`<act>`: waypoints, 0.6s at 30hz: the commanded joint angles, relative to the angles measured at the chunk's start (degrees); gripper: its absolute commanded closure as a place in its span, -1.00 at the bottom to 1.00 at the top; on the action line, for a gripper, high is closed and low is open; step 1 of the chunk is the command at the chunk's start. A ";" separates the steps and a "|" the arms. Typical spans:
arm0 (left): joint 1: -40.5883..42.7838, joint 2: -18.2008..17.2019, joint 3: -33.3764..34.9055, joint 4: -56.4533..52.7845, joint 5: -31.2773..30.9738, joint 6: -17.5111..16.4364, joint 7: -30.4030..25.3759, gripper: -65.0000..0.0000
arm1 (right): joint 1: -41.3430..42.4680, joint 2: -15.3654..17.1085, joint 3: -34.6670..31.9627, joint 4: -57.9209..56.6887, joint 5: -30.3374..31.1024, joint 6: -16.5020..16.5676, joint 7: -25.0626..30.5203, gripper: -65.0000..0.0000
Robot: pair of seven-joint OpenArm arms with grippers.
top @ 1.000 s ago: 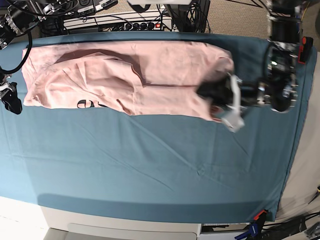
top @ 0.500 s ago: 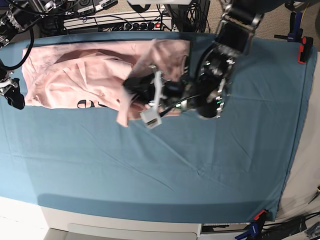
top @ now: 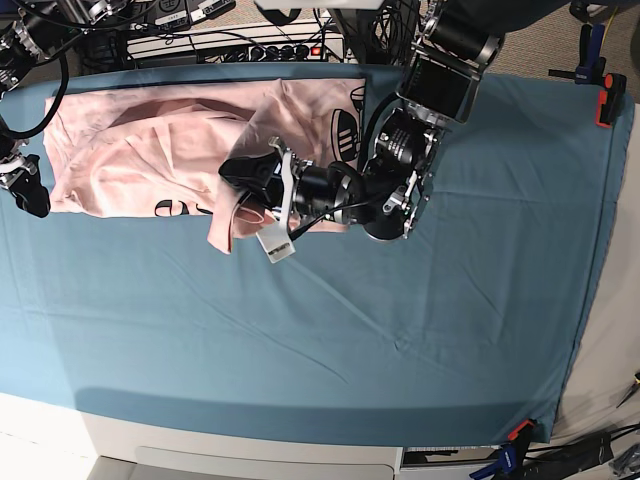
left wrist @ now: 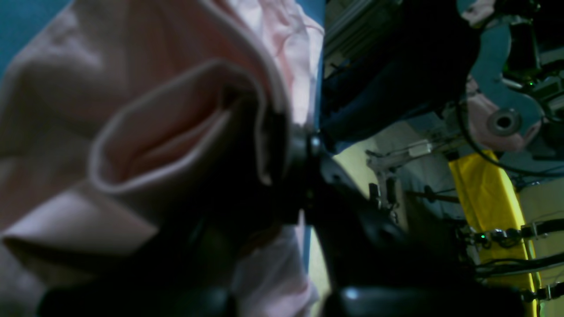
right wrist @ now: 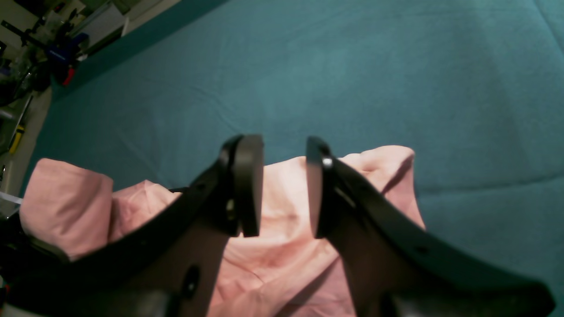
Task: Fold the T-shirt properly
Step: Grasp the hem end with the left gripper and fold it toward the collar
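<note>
Now left hand (top: pixel 250 185) outstretched, pinching T-shirt (top: pixel 150 140); right hand (right wrist: pixel 284 185) agape.

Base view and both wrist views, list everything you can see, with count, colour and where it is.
T-shirt: one, pale pink with black print, far left part of the table, one end lifted and folded back.
Table cloth: one, teal, covering the table.
Clamps: two, orange-tipped, at the near right and far right corners of the cloth.
Left gripper: one, black, shut on a fold of the T-shirt, over its middle.
Right gripper: one, black, open and holding nothing, above the shirt's left edge.
</note>
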 commanded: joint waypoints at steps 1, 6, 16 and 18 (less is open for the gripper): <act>-0.94 0.83 0.44 0.87 -1.44 -0.49 -1.16 0.96 | 0.46 1.49 0.13 0.94 1.18 0.08 1.21 0.45; 0.04 2.21 3.04 0.87 2.45 -0.49 -2.58 0.24 | 0.48 1.49 0.13 0.94 1.18 0.08 1.21 0.45; -2.89 2.84 4.55 0.94 4.63 -0.49 0.33 0.31 | 0.46 1.49 0.13 0.94 1.18 0.08 1.21 0.45; -4.20 1.66 4.55 1.05 2.84 -0.49 3.15 0.73 | 0.46 1.49 0.13 0.94 1.18 0.08 1.21 0.45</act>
